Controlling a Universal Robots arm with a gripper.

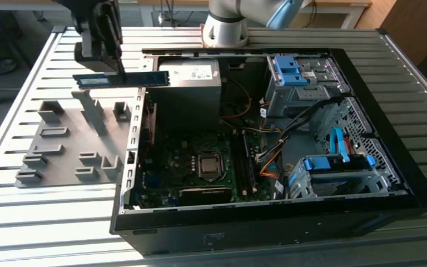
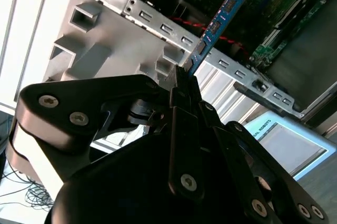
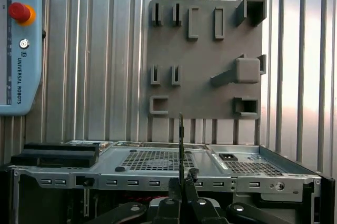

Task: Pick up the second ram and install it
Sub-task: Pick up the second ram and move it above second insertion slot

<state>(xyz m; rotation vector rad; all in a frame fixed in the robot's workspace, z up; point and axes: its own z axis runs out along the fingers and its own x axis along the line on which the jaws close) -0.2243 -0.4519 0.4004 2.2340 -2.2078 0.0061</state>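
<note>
At the upper left of the exterior view, our hand (image 1: 109,71) is clamped shut on the second ram (image 1: 135,79), held level above the gray rack (image 1: 69,164) beside the open case (image 1: 273,218); we judge the near-middle grip keeps it balanced.

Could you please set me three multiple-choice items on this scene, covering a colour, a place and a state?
1. What colour are the plastic drive-bay clips in the open black computer case?
A red
B bright blue
C yellow

2. Where is the slim blue-green circuit-board strip, the second ram?
A lying flat inside the case
B held in the air
C resting on the clips

3. The black gripper is:
A open and empty
B shut on a clip
C shut on the second ram

Answers:
1 B, the clips show bright blue in the exterior view.
2 B, the strip hangs from the gripper near the case's wall.
3 C, the exterior view shows it pinched near the strip's middle.
</note>
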